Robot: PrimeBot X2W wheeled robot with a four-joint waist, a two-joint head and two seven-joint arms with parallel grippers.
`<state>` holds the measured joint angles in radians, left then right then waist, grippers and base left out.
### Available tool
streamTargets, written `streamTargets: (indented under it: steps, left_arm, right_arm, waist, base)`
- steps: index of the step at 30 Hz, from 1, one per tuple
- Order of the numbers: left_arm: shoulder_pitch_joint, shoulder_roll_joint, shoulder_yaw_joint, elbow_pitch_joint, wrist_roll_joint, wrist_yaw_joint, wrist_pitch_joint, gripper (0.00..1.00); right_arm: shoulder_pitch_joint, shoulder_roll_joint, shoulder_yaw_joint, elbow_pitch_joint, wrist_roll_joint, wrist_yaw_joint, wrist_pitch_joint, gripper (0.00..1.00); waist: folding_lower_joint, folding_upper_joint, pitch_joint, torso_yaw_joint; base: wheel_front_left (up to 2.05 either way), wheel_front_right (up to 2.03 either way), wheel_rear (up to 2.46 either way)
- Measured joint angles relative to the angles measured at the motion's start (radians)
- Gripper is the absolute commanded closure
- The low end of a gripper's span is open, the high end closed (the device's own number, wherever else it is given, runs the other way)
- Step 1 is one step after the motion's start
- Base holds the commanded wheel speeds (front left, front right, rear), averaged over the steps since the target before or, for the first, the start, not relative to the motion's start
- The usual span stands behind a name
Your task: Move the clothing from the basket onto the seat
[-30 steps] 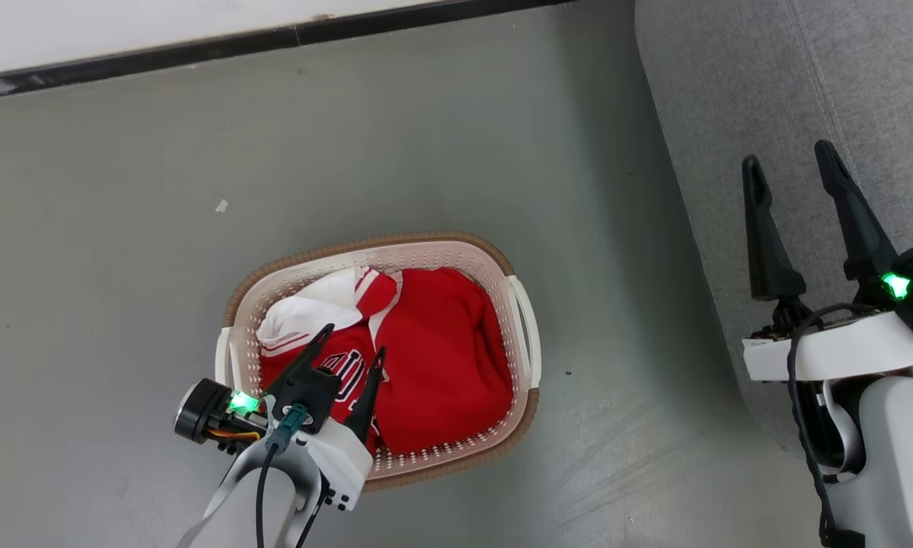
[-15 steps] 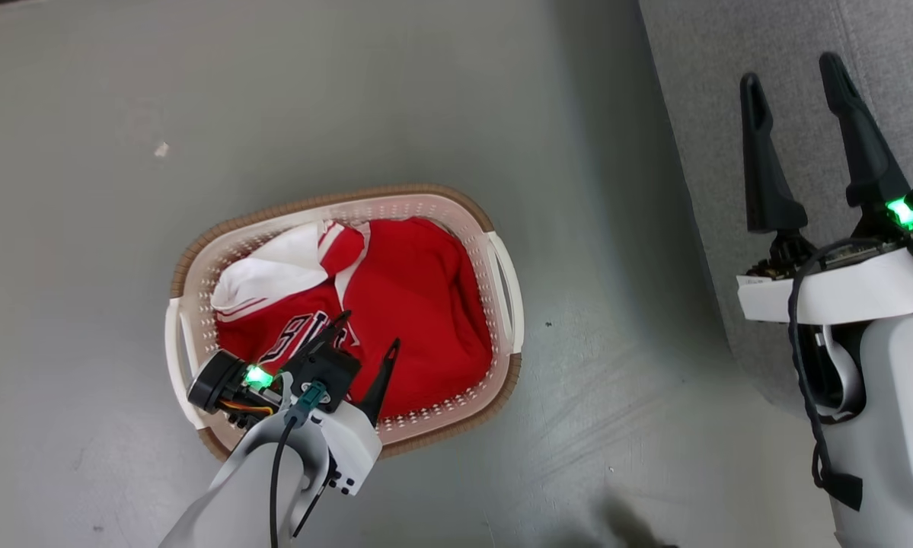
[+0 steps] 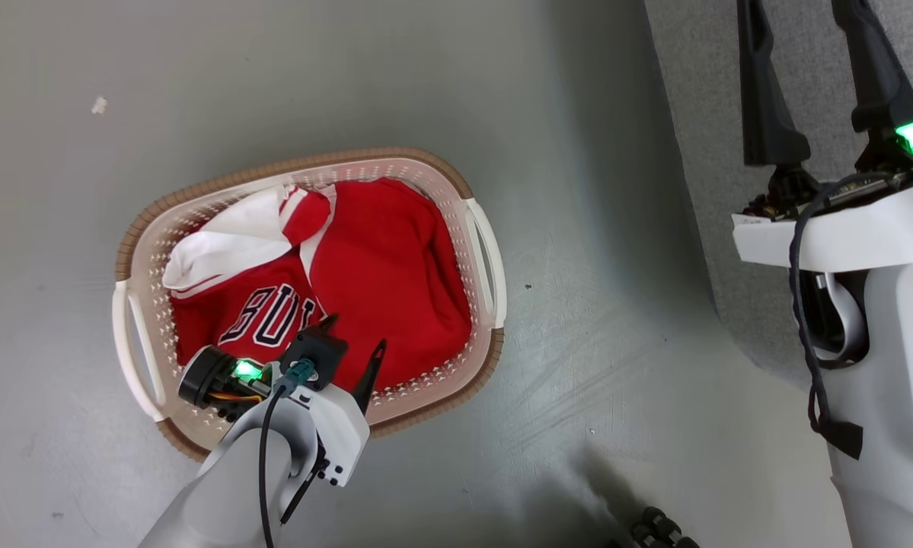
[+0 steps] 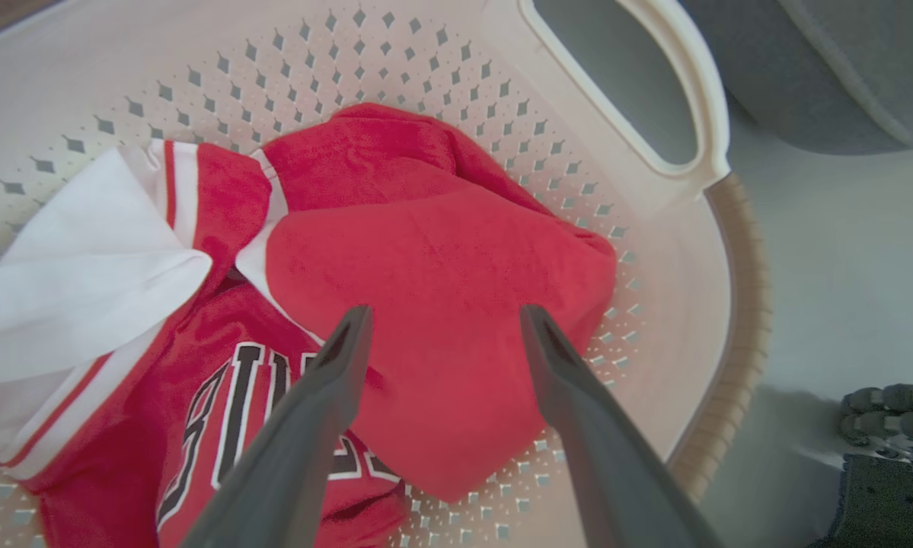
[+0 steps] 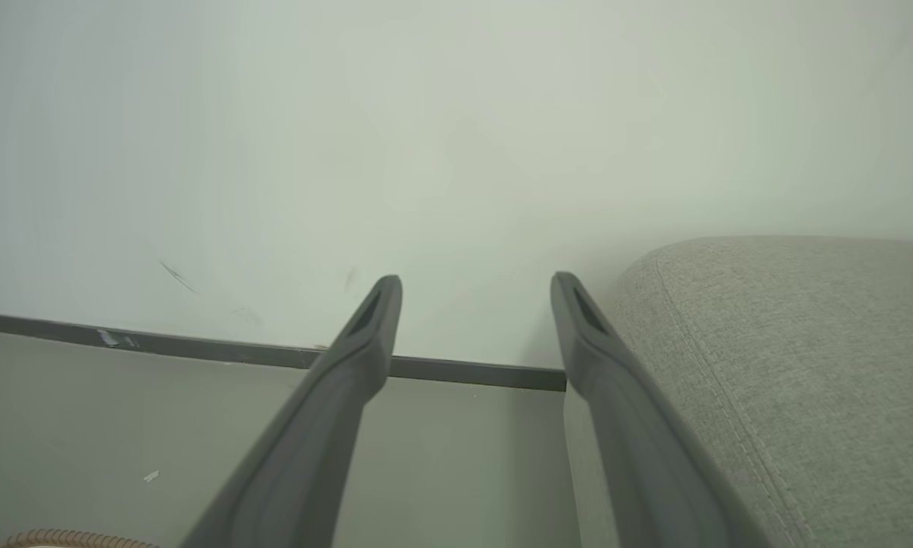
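Clothing [image 4: 441, 251] lay heaped in the basket [image 4: 745, 304] directly beneath my left gripper [image 4: 445, 312], whose fingers stood wide apart and empty, framing the plain red piece, I judged for a pinch. That arm angled steeply down; my right gripper [image 5: 477, 280] hung open, empty, beside the seat [image 5: 791, 342].

Basket [image 3: 486, 259] on the floor [image 3: 273, 76], clothing [image 3: 380, 251] piled inside it. Seat [image 3: 700, 91] off to the basket's right, well apart. Left gripper [image 3: 355, 332] hangs over the clothing at the basket's near end; right gripper [image 5: 477, 280] by the seat's edge.
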<state>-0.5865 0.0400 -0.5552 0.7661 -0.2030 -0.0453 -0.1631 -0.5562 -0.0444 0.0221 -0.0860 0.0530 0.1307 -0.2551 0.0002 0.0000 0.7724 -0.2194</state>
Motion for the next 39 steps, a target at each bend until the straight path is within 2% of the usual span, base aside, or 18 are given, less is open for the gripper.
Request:
streamTargets:
  steps: [11,19,21,24,28,34,39]
  left_arm:
    - [-0.058,0.000,0.014,0.077,-0.019,-0.001,0.039,0.00]
    - [-0.107,0.000,0.044,0.121,-0.040,0.017,0.049,0.00]
    - [-0.118,0.000,0.057,0.135,-0.040,0.058,0.053,0.00]
    - [-0.139,0.002,0.068,0.151,-0.044,0.061,0.054,0.00]
    - [-0.148,0.001,0.069,0.171,-0.040,0.086,0.056,0.00]
    - [-0.159,-0.001,0.085,0.198,-0.064,0.083,0.057,0.00]
    - [-0.160,0.000,0.100,0.207,-0.129,0.026,0.067,0.00]
  right_arm:
    - [-0.038,0.000,0.012,0.004,0.010,0.000,0.000,0.00]
    - [-0.068,0.000,0.007,0.005,0.019,0.000,0.000,0.00]
    - [-0.069,-0.001,0.006,0.006,0.020,0.000,0.000,0.00]
    - [-0.080,0.000,0.005,0.006,0.021,0.000,0.000,0.00]
    - [-0.097,0.000,0.000,0.007,0.021,0.000,0.000,0.00]
    - [-0.106,0.000,0.003,0.018,0.021,0.000,0.000,0.00]
    - [-0.106,0.000,0.007,0.026,0.021,0.000,0.000,0.00]
  waist:
    - [0.0000,0.0000,0.067,-0.028]
    - [0.0000,0.0000,0.107,-0.042]
    - [0.0000,0.0001,0.114,-0.044]
    - [0.0000,0.0000,0.124,-0.046]
    - [0.0000,0.0000,0.134,-0.047]
    - [-0.0001,0.0000,0.140,-0.047]
    - [-0.0001,0.0000,0.143,-0.049]
  base:
    - [0.00,0.00,0.00]
    - [0.00,0.00,0.00]
    - [0.00,0.00,0.00]
    - [0.00,0.00,0.00]
    - [0.00,0.00,0.00]
    - [0.00,0.00,0.00]
    - [0.00,0.00,0.00]
